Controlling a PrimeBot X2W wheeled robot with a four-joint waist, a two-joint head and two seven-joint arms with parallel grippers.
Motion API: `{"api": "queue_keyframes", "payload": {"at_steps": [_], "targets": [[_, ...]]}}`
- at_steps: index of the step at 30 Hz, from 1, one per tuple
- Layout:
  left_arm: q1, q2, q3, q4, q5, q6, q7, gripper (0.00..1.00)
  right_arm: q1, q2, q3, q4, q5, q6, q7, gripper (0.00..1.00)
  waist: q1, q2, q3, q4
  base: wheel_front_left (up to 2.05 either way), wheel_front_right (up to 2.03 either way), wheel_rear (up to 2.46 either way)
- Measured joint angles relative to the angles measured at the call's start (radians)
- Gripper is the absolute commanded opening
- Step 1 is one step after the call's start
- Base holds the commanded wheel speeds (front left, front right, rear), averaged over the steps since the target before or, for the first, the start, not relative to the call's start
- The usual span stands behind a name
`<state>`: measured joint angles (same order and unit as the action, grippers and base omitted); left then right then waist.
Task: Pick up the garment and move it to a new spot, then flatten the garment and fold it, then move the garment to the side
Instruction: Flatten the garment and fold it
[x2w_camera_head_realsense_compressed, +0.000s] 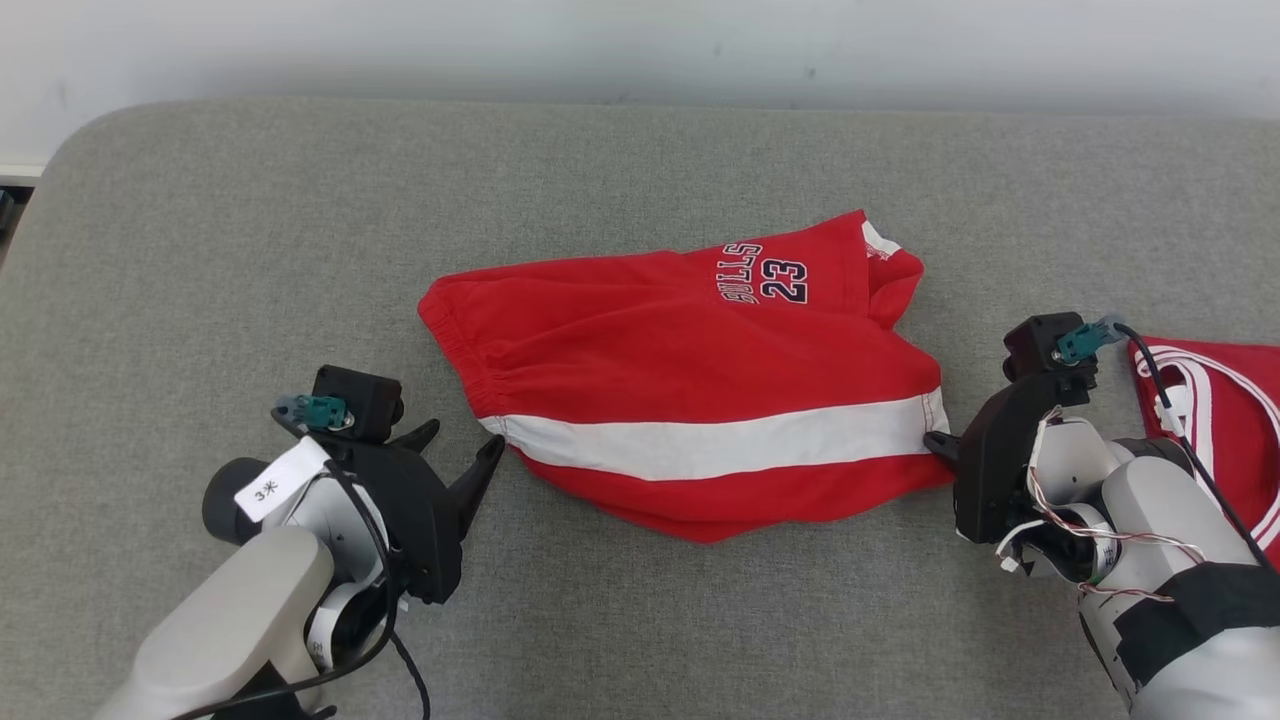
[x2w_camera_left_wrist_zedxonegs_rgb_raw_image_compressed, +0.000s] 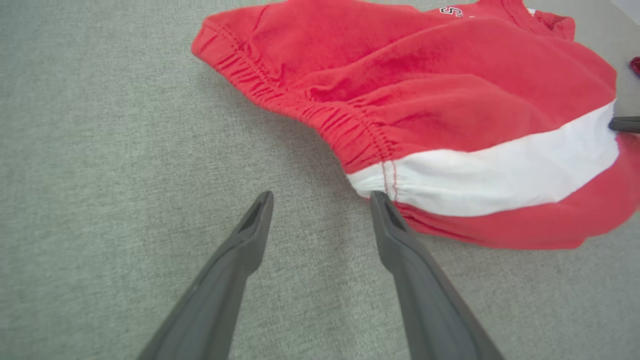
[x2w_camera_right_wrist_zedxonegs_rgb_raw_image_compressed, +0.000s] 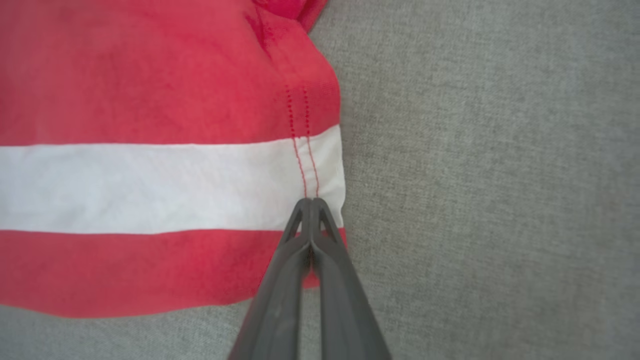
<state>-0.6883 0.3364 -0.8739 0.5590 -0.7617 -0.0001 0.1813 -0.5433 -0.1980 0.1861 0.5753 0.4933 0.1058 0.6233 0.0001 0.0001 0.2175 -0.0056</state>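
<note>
The garment (x2w_camera_head_realsense_compressed: 690, 385), red shorts with a white stripe and "BULLS 23" print, lies crumpled on the grey padded surface (x2w_camera_head_realsense_compressed: 300, 250). My left gripper (x2w_camera_head_realsense_compressed: 462, 440) stands open at the garment's left end by the elastic waistband. In the left wrist view its right fingertip (x2w_camera_left_wrist_zedxonegs_rgb_raw_image_compressed: 380, 200) touches the end of the white stripe on the garment (x2w_camera_left_wrist_zedxonegs_rgb_raw_image_compressed: 450, 115), and the left gripper (x2w_camera_left_wrist_zedxonegs_rgb_raw_image_compressed: 322, 197) has only grey surface between its fingers. My right gripper (x2w_camera_head_realsense_compressed: 940, 440) is at the right hem. In the right wrist view the right gripper (x2w_camera_right_wrist_zedxonegs_rgb_raw_image_compressed: 311, 201) is shut, pinching the stripe's hem on the garment (x2w_camera_right_wrist_zedxonegs_rgb_raw_image_compressed: 150, 185).
Another red and white garment (x2w_camera_head_realsense_compressed: 1225, 400) lies at the right edge, behind my right arm. A white wall (x2w_camera_head_realsense_compressed: 640, 40) runs along the far side of the surface. The right gripper's fingertip (x2w_camera_left_wrist_zedxonegs_rgb_raw_image_compressed: 625, 124) shows at the left wrist view's right edge.
</note>
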Motion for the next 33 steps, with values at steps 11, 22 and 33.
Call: {"api": "queue_keyframes", "payload": {"at_steps": [11,22,33], "targets": [[0.0,0.007,0.0,-0.06,-0.015,-0.055,-0.002,1.0,-0.005,0.0,0.006,0.014,0.004,0.001,-0.011,0.0,0.0,0.0,-0.001,-0.006,0.0,0.0,0.0],[0.003,0.009,-0.006,-0.058,-0.024,-0.062,0.021,0.0,-0.018,0.001,0.013,0.038,0.007,0.008,-0.025,0.0,0.0,0.0,-0.001,-0.021,0.0,0.0,0.0],[0.039,0.018,-0.01,-0.061,-0.045,-0.052,0.048,1.0,-0.015,-0.009,0.013,0.057,0.009,0.009,-0.044,0.0,-0.0002,-0.0001,-0.023,-0.019,0.0,0.0,0.0]]}}
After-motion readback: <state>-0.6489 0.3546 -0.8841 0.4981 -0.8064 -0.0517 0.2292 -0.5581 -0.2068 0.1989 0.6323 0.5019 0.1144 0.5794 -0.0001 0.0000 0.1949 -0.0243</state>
